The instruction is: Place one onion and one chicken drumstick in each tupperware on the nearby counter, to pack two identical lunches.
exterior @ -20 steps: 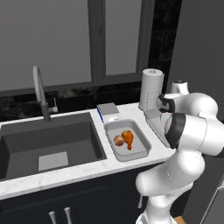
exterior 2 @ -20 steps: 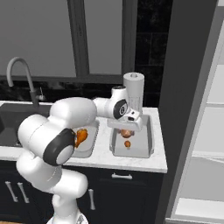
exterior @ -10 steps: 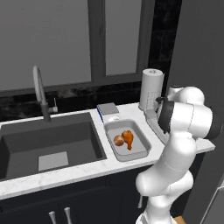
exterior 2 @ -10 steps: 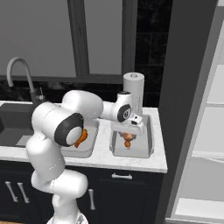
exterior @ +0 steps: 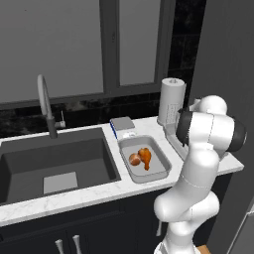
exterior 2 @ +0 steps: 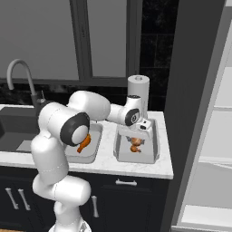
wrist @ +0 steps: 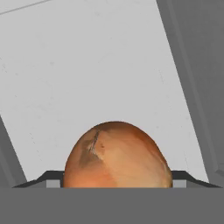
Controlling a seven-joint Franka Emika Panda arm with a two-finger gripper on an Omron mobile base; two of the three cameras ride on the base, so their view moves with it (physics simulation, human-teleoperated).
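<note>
A white robot arm reaches over a white marbled table (exterior: 99, 191) in a dark kitchen. A paper towel roll (exterior: 171, 99) stands at the back of the table. Directly in front of the roll sits the right tupperware (exterior 2: 154, 149), and the jaws hang inside its walls. From the hand view, an onion (wrist: 116, 153) sits between the two dark tips, which stand wide and touch its sides, so the jaws look clamped on it. The pale floor of the tub lies beneath. Under the hand, an orange-brown piece, probably a chicken drumstick (exterior 2: 134, 148), lies in the same tub. In front of the roll and to its left, the left tupperware (exterior: 161, 171) already holds another onion (exterior: 134, 159) and a second drumstick (exterior: 145, 157), touching each other.

Risks from here: the onion is round and smooth, so if released while above the tub floor it may bounce or roll, strike the drumstick, or ride up a wall. The hand is close to the tub's walls, so lifting away at a slant could catch the rim and drag the tub toward the table edge
</note>
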